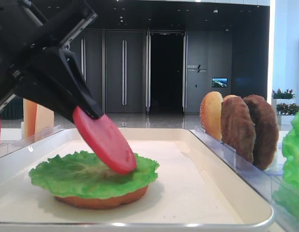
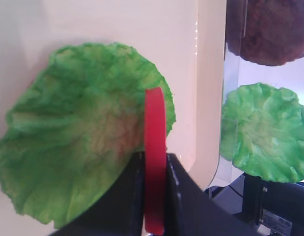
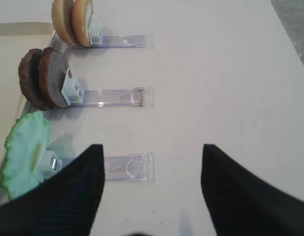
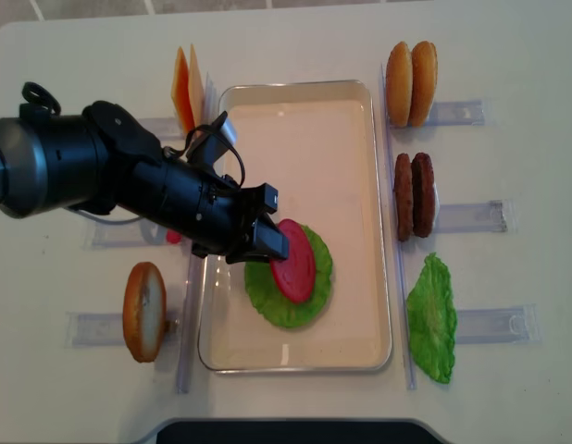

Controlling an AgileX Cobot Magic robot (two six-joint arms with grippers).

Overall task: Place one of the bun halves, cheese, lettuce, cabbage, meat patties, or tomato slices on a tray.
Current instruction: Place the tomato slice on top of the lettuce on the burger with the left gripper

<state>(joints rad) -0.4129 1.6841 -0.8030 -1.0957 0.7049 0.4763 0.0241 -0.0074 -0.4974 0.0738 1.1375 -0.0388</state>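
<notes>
With the tomato slice (image 1: 105, 141) pinched edgewise in the closed left gripper (image 4: 267, 242) and its lower edge touching the lettuce (image 1: 86, 175) in the tray (image 1: 227, 193), it should be tilted flat and centred before release.

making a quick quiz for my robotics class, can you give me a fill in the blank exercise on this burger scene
1. The left gripper is shut on a red ____ slice.
2. That slice's lower edge touches the lettuce, which lies on a bun half in the ____.
3. In the rack right of the tray, the two dark brown discs are meat ____.
4. The right gripper is open and holds ____.

Missing words: tomato; tray; patties; nothing
</notes>
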